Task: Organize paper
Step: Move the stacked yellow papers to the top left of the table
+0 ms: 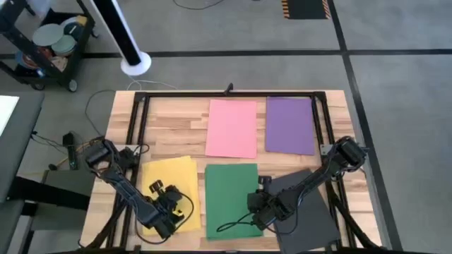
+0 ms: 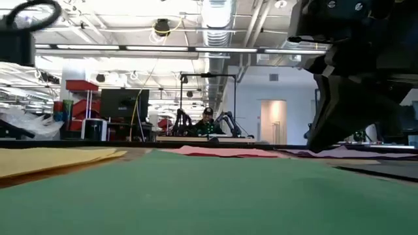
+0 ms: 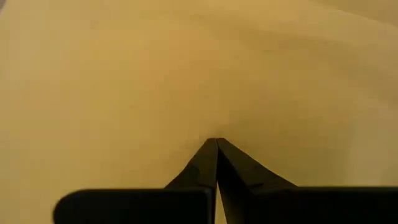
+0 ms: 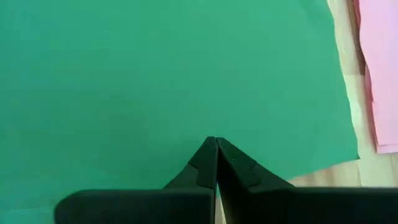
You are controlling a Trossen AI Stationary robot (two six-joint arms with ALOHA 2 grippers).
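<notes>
Pale wooden planks are making up the table (image 1: 169, 123), and five coloured sheets are lying flat on it in two rows, apparently so each colour is showing on its own.

Along the near edge, the yellow sheet (image 1: 185, 176) is sitting toward the left corner, the green sheet (image 1: 229, 194) is lying at the middle, and the black sheet (image 1: 311, 208) is resting slightly askew toward the right corner. The left gripper (image 1: 164, 212) is pressing down over the yellow sheet's near end; its wrist view is showing both fingers closed tip to tip with nothing between them, probably to push or drag the paper rather than pinch it. The right gripper (image 1: 260, 212) is hovering at the green sheet's right edge, beside the black one, its fingers likewise meeting and holding nothing, likely ready to nudge the green sheet square.

Farther back, the pink sheet (image 1: 232, 127) and the purple sheet (image 1: 290, 125) are lying side by side near the far edge, a strip of bare wood separating them, looking already arranged.

Beyond the table, a cart (image 1: 46, 46) with plates is standing on the grey floor off the far left corner.
</notes>
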